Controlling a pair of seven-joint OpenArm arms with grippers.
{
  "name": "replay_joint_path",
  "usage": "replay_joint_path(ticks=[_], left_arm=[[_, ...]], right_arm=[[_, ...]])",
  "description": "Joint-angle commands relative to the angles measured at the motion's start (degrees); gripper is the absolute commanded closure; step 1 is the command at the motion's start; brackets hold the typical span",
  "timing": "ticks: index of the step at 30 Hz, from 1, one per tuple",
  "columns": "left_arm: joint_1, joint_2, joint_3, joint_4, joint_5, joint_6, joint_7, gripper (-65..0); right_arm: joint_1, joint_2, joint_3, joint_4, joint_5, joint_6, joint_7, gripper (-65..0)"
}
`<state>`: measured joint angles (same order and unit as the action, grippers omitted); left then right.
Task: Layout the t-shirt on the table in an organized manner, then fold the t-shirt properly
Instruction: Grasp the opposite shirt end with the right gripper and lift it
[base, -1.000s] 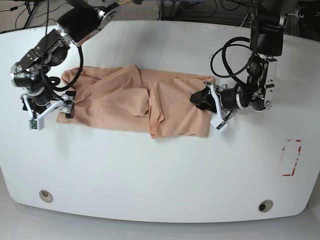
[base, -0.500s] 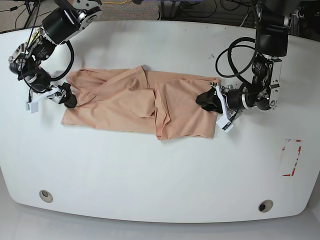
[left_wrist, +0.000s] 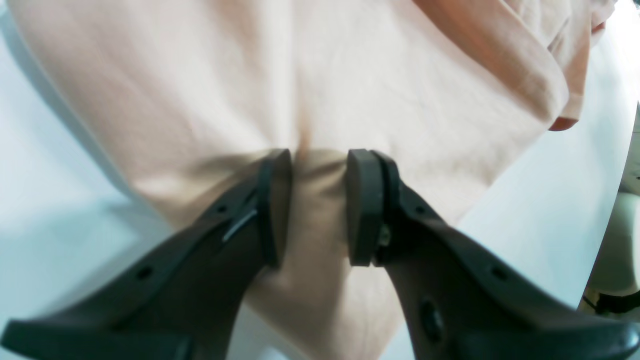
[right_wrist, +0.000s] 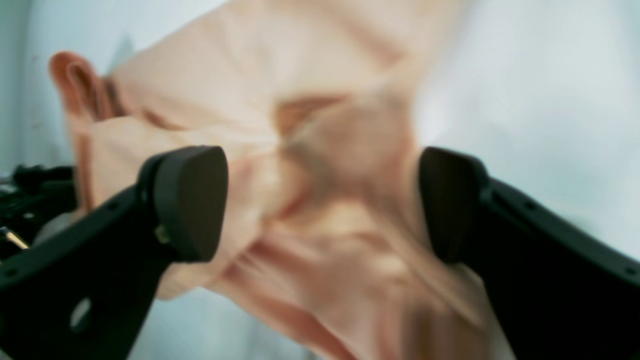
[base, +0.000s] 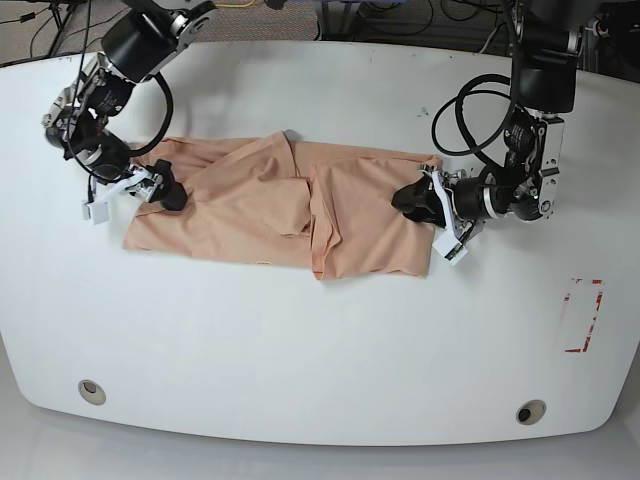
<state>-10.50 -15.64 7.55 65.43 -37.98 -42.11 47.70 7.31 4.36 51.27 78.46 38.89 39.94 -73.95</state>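
- Left wrist view: the left gripper (left_wrist: 318, 200) is clenched on a pinch of the t-shirt (left_wrist: 320, 90), cloth bunched between its pads. The pinch is narrow; in my judgement a sharp tug could slip it free or drag only the top layer, leaving the layers beneath creased.
- Right wrist view: the right gripper (right_wrist: 322, 200) stands released, jaws wide either side of a rumpled, blurred part of the t-shirt (right_wrist: 320, 165), holding nothing. Closing here risks catching a wad of several layers rather than a clean edge.
- Base view: the t-shirt (base: 270, 205) lies crumpled on the far half of the table (base: 320, 350), folded over itself at the middle. The left gripper (base: 425, 205) holds its right edge, the right gripper (base: 140, 190) sits at its left end. Uneven pulling could skew the cloth.
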Motion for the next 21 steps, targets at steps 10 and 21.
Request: replay_joint_path(ticks=[10, 21], left_arm=[[0.4, -0.9, 0.1, -0.3, 6.5, 2.1, 5.4, -17.6], [0.6, -0.9, 0.2, -0.3, 6.5, 2.1, 5.4, -17.6]], right_arm=[[-0.1, -1.5, -8.4, 0.9, 0.6, 0.1, 5.1, -51.7], [0.2, -1.1, -9.9, 0.9, 0.5, 0.1, 9.3, -3.6]])
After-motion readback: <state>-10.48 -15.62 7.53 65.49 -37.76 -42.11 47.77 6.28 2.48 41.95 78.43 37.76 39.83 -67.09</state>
